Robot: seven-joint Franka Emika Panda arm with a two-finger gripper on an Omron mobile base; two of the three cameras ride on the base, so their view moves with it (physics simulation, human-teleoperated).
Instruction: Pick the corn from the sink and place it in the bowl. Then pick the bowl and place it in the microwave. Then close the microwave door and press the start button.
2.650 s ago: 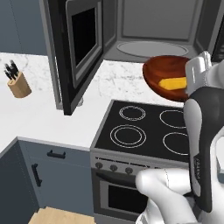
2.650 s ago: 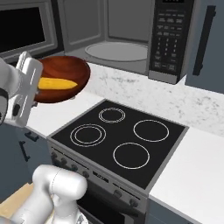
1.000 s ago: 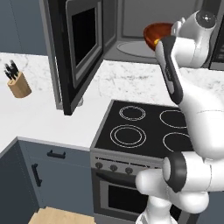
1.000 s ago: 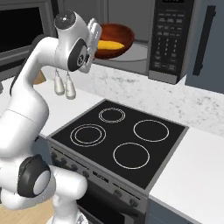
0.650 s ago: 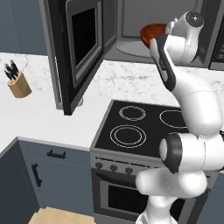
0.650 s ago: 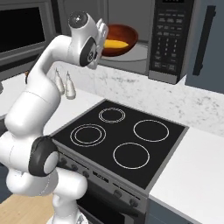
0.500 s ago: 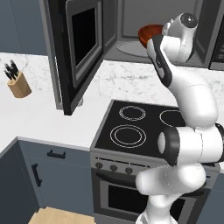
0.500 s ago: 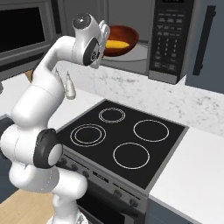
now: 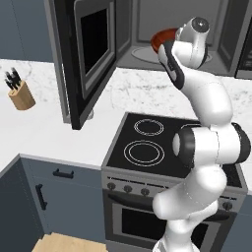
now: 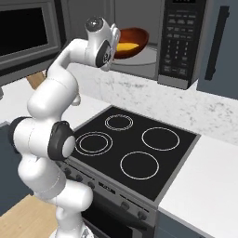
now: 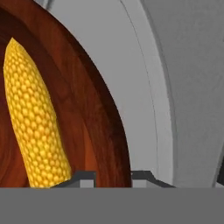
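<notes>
The step in hand is judged to be the setting of the bowl (image 10: 130,41) into the microwave (image 10: 153,42), whose door (image 9: 83,59) is swung wide at the left. It is done well if the bowl is kept level, so that the corn (image 11: 34,122) is not tipped out, lowered until its base rests on the round turntable (image 11: 144,87), and released only then.

In the hand view, the corn is seen lying inside the bowl at the left. To its right, the bowl's rim is pinched between the two fingertips (image 11: 144,177) of the gripper (image 11: 113,178), one tip inside the wall and one outside. The bowl is held over the turntable, within the cavity.
</notes>
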